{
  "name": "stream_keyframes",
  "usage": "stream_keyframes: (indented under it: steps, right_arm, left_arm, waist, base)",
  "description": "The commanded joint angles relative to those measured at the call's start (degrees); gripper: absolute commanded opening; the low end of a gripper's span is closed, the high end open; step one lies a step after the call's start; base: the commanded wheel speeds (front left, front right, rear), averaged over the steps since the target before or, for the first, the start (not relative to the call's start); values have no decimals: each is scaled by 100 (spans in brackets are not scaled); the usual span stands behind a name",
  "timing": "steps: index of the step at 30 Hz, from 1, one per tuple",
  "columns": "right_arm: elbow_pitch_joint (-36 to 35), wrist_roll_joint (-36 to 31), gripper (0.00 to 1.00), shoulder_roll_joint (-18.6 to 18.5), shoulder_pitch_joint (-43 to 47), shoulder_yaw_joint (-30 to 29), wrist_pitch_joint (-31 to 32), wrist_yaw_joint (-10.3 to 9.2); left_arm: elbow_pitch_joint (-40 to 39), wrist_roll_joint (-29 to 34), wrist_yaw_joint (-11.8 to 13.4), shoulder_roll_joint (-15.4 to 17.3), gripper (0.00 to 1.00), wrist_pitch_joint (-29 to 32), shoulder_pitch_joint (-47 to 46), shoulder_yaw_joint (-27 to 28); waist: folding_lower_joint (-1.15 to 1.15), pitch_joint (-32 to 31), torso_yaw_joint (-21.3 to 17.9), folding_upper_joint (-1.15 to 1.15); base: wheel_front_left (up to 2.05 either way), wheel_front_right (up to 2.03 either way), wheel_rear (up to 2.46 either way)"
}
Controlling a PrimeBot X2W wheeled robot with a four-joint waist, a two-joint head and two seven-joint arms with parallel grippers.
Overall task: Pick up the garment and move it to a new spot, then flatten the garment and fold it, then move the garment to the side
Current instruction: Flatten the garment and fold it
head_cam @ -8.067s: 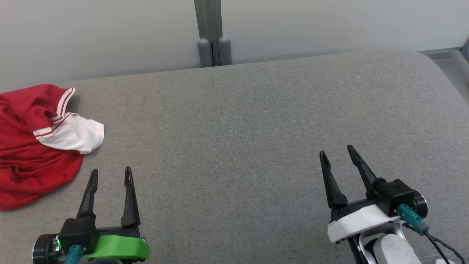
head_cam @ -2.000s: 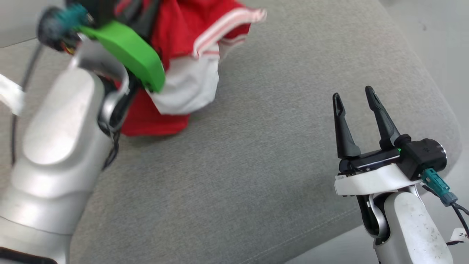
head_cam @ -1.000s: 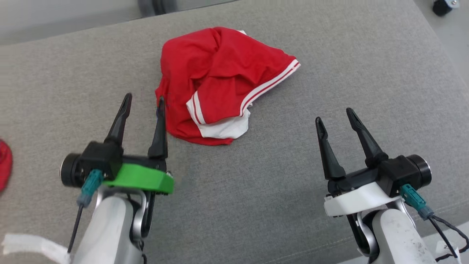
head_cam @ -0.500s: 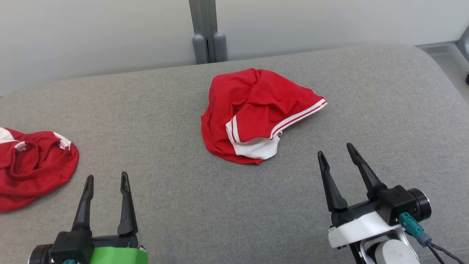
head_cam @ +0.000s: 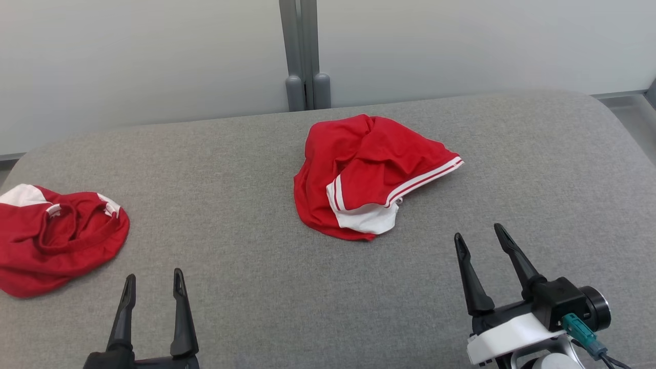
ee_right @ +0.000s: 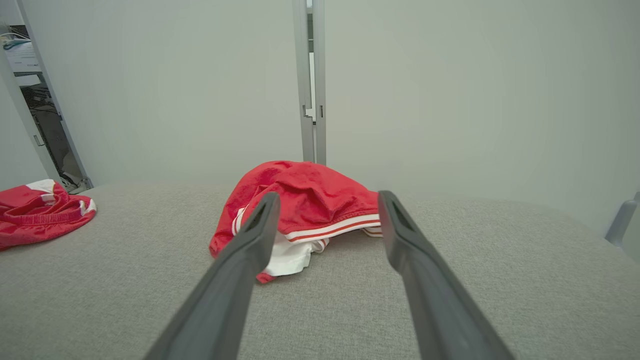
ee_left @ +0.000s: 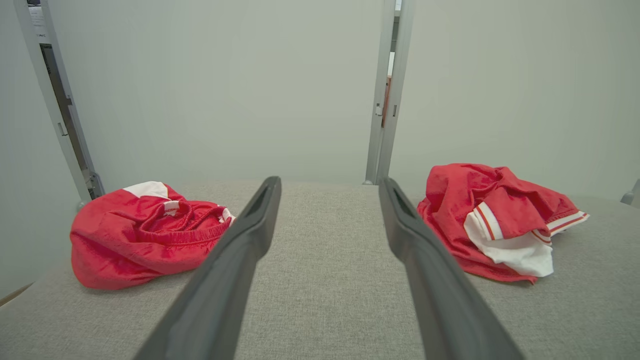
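Note:
The garment (head_cam: 371, 174) is a crumpled red piece with white panels and white stripes, lying bunched in the middle of the grey cushion (head_cam: 256, 287). It lies to the right in the left wrist view (ee_left: 495, 220) and straight ahead in the right wrist view (ee_right: 305, 205). My left gripper (head_cam: 152, 282) stands open at the lower left, well short of it, nothing between its fingers. My right gripper (head_cam: 480, 237) is open at the lower right, just below and right of the garment, not touching it.
A second red and white garment (head_cam: 51, 236) lies crumpled at the cushion's left edge, also seen in the left wrist view (ee_left: 145, 232). A grey post (head_cam: 305, 56) and pale wall panels stand behind the cushion. The cushion's right end curves away.
The left gripper carried the garment from the left to the middle, let it go and drew back to the lower left. The head camera has tilted up; the right gripper kept its place.

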Motion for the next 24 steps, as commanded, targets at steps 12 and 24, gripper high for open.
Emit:
stream_keyframes:
  steps: [12, 24]
  right_arm:
    - [51, 23, 100, -14, 26, -87, -1, -10]
    - [28, 82, 100, -13, 35, -72, -1, -10]
  left_arm:
    - [-12, 191, 136, 4, 100, 0, 36, -83]
    - [17, 285, 144, 4, 100, -1, 11, -97]
  waist:
    - [0, -42, 40, 0]
    - [0, -40, 115, 0]
  base:
    - [0, 0, 0]
    - [0, 0, 0]
